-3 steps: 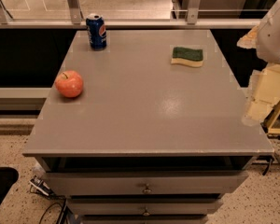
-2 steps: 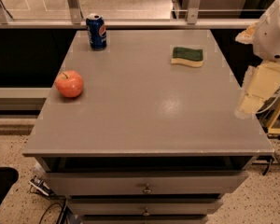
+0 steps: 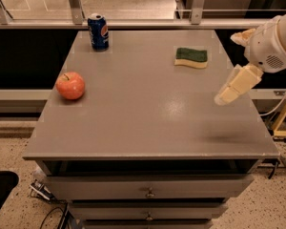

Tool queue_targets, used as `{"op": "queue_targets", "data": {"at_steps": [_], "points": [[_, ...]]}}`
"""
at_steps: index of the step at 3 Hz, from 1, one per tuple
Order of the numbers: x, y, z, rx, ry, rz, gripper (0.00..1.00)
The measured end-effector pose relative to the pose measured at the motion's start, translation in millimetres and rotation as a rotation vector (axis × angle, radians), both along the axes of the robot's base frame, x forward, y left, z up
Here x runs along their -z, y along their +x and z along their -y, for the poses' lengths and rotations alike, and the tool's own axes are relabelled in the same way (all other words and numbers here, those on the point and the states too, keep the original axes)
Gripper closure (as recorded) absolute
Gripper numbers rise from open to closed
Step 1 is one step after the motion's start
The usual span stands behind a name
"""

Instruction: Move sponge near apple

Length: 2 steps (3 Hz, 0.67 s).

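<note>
The sponge (image 3: 191,57) lies flat at the back right of the grey table (image 3: 143,123), green top up over pale yellow foam. The orange-red apple (image 3: 70,85) sits near the table's left edge. My gripper (image 3: 234,86) hangs above the table's right side, in front of and to the right of the sponge, apart from it. It holds nothing that I can see.
A blue Pepsi can (image 3: 98,31) stands upright at the back left. A metal railing (image 3: 133,23) runs behind the table. Drawers (image 3: 148,190) sit under the front edge. A yellow frame (image 3: 283,120) stands to the right.
My arm has moved left and inward over the table's right side, closer to the sponge. Sponge, apple and can have not moved.
</note>
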State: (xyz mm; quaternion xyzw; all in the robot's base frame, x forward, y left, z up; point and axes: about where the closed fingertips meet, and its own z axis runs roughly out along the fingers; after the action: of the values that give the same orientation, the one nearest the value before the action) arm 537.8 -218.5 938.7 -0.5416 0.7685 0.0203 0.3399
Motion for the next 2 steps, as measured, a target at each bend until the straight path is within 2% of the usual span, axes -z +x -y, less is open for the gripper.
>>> {"op": "queue_targets", "data": {"at_steps": [1,2], "points": [[2.3,49.3,-5.7,0.036,0.171,0.119,0.00],[-4.4,98.3,-6.0,0.098,0.308,0.242,0.00]]}}
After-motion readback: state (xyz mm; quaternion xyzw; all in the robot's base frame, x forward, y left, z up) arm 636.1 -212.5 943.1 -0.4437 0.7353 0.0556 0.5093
